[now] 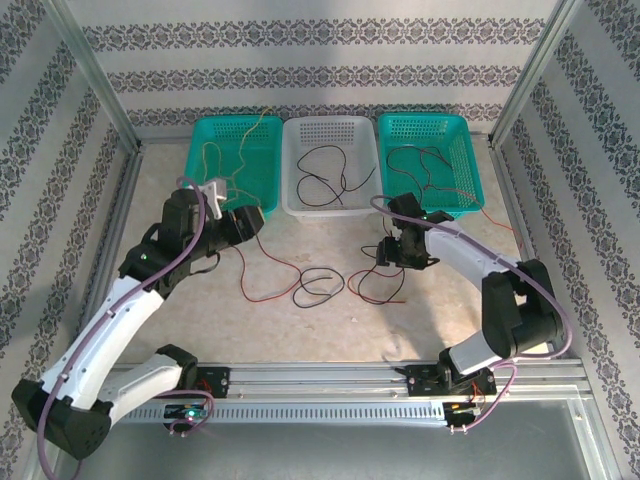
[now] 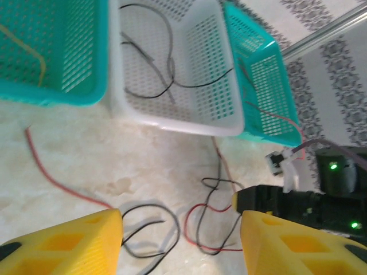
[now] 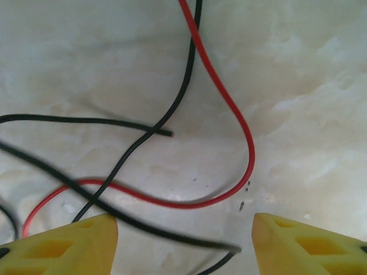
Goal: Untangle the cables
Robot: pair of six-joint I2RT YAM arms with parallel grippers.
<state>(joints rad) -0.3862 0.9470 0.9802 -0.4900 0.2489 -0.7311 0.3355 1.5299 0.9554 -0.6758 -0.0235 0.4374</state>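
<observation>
Red and black cables lie tangled on the table in front of the baskets: a black loop (image 1: 318,285) (image 2: 150,226) and a red loop crossed by black (image 1: 380,287) (image 2: 215,224). A long red cable (image 1: 262,268) (image 2: 54,180) trails left toward the teal basket. My left gripper (image 1: 246,222) (image 2: 180,252) hovers open above the table, nothing between its yellow fingers (image 2: 63,246). My right gripper (image 1: 386,252) (image 3: 186,246) is open and low over the tangle, with a red cable (image 3: 229,109) and a black cable (image 3: 137,226) lying between its fingers (image 3: 309,246).
Three baskets line the back: a teal basket (image 1: 262,190) (image 2: 69,94) with a yellow cable (image 1: 228,160), a white basket (image 1: 300,205) (image 2: 189,123) with a black cable (image 1: 325,178), and a teal basket (image 1: 465,150) (image 2: 269,123) holding red and black wires. Metal frame posts flank the table.
</observation>
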